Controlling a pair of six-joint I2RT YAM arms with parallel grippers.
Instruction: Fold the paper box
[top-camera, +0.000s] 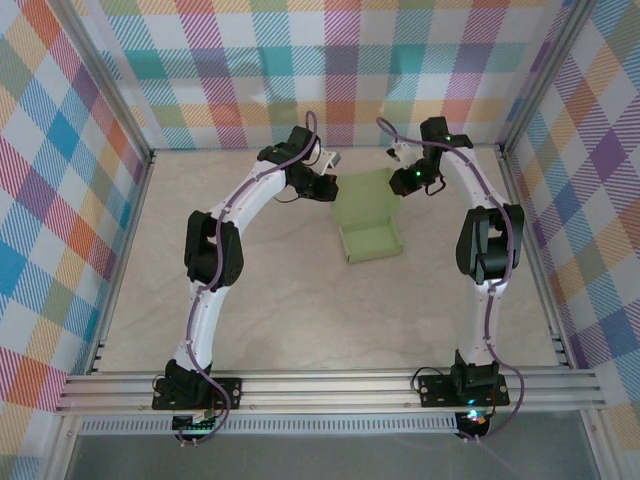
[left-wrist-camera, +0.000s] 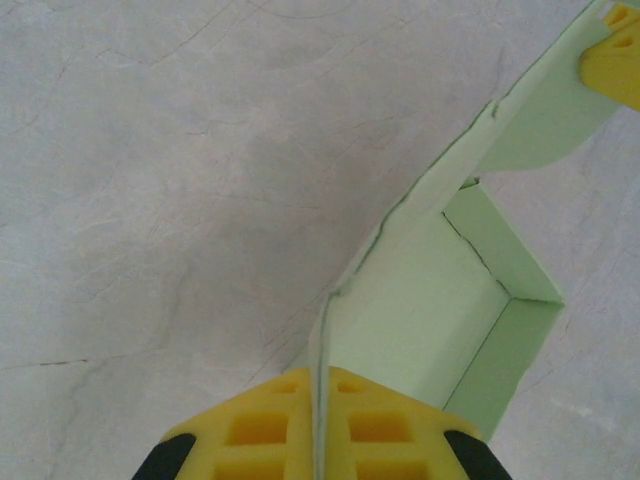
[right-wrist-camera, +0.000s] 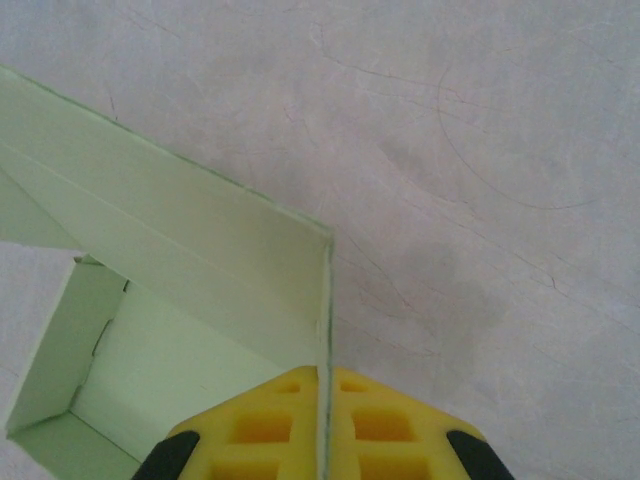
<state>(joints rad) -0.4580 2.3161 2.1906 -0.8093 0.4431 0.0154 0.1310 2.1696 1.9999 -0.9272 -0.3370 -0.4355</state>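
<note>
Now the left tool (left-wrist-camera: 318, 390) and right tool (right-wrist-camera: 322, 385) each pinch a lid corner of the box (top-camera: 370, 225) on the desk (top-camera: 250, 310); uneven pulling could tear or skew it.

No writing, label or number can be read anywhere.

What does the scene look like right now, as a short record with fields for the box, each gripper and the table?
box: paper box, pale green, tray walls standing
flap: lid flap raised at the far side of the tray
left gripper: shut, pinching the flap's left edge
right gripper: shut, pinching the flap's right edge
table: pale marbled top, the box resting on its far middle part
surround: plaid walls on three sides
</note>
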